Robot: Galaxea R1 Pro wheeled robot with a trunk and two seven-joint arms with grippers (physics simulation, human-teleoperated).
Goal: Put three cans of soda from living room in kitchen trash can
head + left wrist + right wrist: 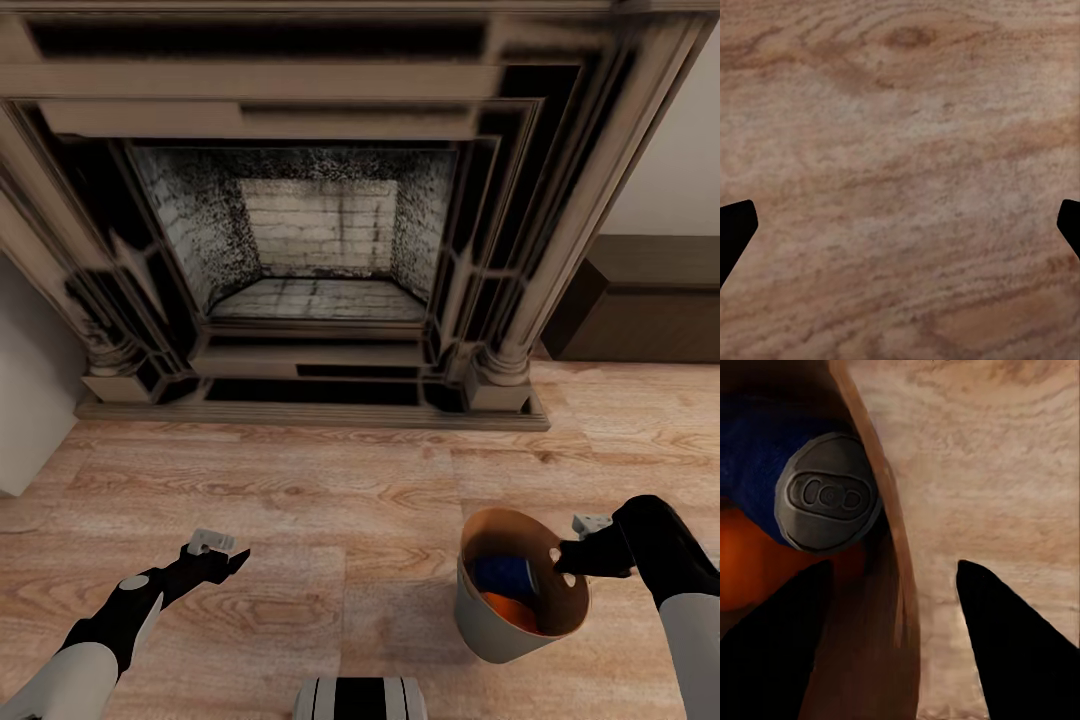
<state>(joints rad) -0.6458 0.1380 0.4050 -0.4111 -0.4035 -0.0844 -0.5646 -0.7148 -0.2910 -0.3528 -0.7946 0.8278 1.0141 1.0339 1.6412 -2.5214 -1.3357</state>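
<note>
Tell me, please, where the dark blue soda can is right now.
The dark blue can lies inside the bin, above an orange can, at the head view's lower right, with the right gripper straddling the bin's rim.

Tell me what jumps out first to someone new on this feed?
The big dark fireplace with its brick back fills the wall ahead. On the wood floor the right hand straddles the rim of the tilted trash can, a blue can and an orange can inside. The left hand hangs open, holding nothing.

Tilted tash can [500,620] holds blue can [503,575] — orange can [512,610] beneath.
</note>
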